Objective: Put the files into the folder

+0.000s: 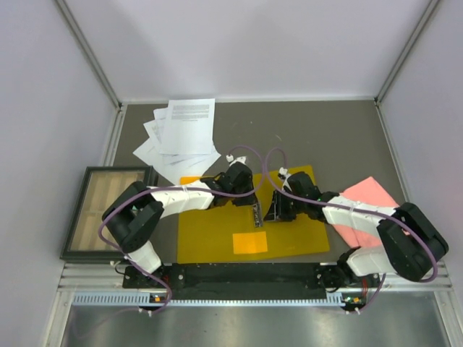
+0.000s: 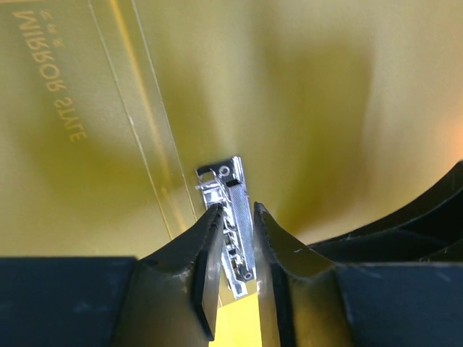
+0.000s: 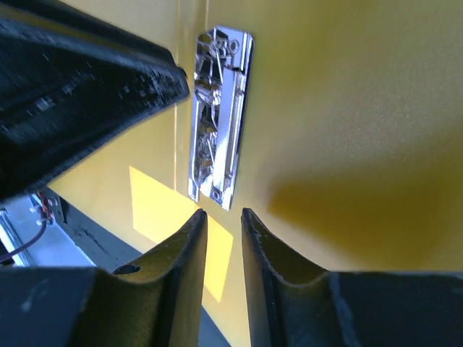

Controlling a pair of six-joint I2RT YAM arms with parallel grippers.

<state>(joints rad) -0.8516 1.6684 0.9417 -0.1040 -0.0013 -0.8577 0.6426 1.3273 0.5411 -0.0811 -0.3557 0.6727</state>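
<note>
The yellow folder (image 1: 217,231) lies open on the table (image 1: 325,137) in front of you, with its metal clip (image 1: 258,215) along the centre fold. The files (image 1: 184,130) sit in a loose fan at the far left, just beyond the folder's far edge, and none is inside yet. Your left claw (image 2: 237,210) stands narrow with the clip's far end at its fingers; whether it pinches cannot be told. Your right claw (image 3: 223,213) is narrow too and holds nothing, its tips just short of the clip's other end. You seem to be at the clip-opening step. Next, you probably need to lift the clip's lever without dragging the folder, then fetch the files.
</note>
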